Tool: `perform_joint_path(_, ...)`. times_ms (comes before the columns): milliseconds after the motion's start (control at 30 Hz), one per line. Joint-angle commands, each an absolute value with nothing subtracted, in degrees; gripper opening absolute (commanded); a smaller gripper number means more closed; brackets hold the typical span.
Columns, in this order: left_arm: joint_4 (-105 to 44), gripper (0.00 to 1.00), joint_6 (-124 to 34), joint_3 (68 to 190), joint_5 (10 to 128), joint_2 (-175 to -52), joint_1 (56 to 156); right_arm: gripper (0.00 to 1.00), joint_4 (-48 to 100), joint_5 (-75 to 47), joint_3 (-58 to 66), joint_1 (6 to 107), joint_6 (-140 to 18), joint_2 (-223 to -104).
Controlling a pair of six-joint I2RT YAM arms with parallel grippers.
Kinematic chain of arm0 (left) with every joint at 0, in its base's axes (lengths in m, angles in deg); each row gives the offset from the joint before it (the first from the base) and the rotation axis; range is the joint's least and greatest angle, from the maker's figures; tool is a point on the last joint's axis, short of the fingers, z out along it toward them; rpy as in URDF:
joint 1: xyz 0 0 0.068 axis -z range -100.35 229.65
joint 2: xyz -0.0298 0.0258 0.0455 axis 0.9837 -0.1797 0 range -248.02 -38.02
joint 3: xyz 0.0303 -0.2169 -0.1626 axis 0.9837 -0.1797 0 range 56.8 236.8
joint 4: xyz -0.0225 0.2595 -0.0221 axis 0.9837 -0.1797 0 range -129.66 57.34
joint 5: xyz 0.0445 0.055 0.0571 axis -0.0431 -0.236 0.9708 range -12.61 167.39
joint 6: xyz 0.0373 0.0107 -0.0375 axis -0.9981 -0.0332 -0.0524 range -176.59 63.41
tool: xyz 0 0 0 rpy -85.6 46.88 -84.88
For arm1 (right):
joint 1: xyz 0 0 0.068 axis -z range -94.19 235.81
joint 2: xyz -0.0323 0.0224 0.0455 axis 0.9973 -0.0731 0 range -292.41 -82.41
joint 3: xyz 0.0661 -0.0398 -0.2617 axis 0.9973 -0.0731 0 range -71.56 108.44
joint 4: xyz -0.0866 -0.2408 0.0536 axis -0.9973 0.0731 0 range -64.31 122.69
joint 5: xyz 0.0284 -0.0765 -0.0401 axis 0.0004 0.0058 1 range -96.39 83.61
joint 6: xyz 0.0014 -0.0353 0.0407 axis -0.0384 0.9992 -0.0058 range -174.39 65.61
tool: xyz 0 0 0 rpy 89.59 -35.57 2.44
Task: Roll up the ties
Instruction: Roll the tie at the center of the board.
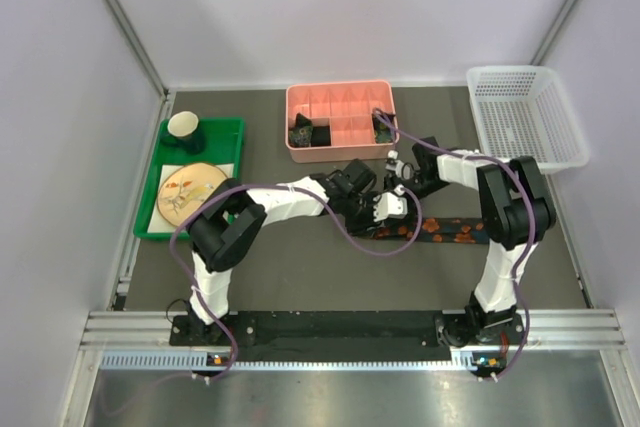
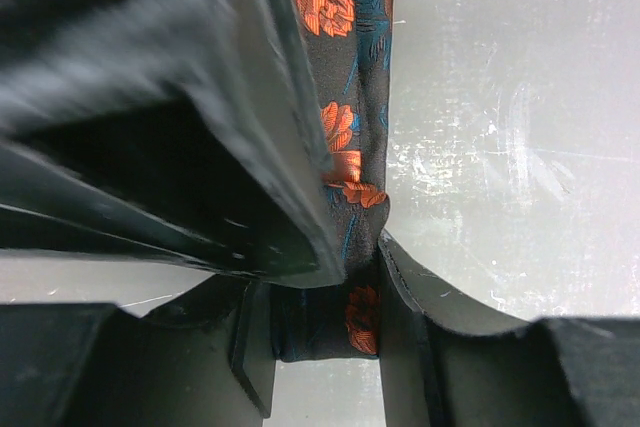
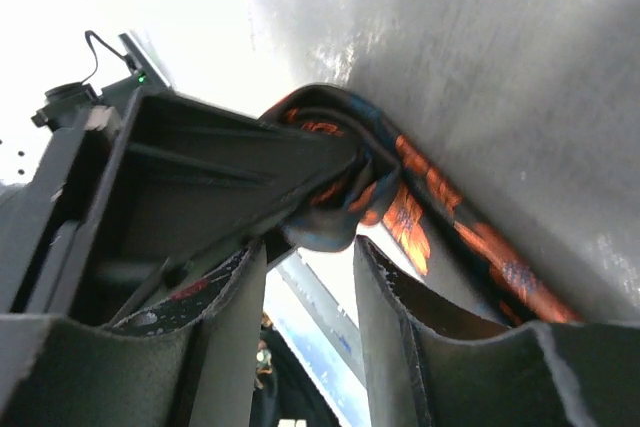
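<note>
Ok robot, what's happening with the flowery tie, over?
Left gripper clamped on tie. Right gripper closing on the fold. Tie mostly unrolled. Purple cable looping across it.

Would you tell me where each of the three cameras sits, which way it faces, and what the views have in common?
Top external: above and behind the arm bases, facing down at the table; both whole arms show, meeting over the tie.
Left wrist: on the left arm, facing along the left gripper, which is shut on the tie.
Right wrist: on the right arm, facing past the closing right gripper at the tie's bunched end.
Shared: all three views show the orange-blotched tie.
</note>
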State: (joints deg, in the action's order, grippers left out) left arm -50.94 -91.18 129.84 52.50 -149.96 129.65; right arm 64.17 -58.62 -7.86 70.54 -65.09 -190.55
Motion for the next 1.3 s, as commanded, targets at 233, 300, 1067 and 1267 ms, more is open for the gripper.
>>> perform_joint_path(233,-60.1,0.13,-92.7,130.0,56.4,-155.6,130.3,0.00,58.7,-54.8,-8.3,68.4,-64.5,-194.1)
perform_joint_path(300,-59.6,0.25,-91.9,129.8,56.4,-155.3,130.2,0.00,59.1,-53.1,-8.7,68.4,-63.3,-193.6)
perform_joint_path(1067,-14.6,0.73,-73.7,112.8,34.3,-146.3,121.8,0.00,61.4,-30.0,-8.2,68.8,-62.1,-195.3)
perform_joint_path(1267,-10.5,0.74,-73.6,114.6,34.1,-149.9,122.6,0.00,60.9,-30.9,-7.6,68.7,-62.7,-196.4)
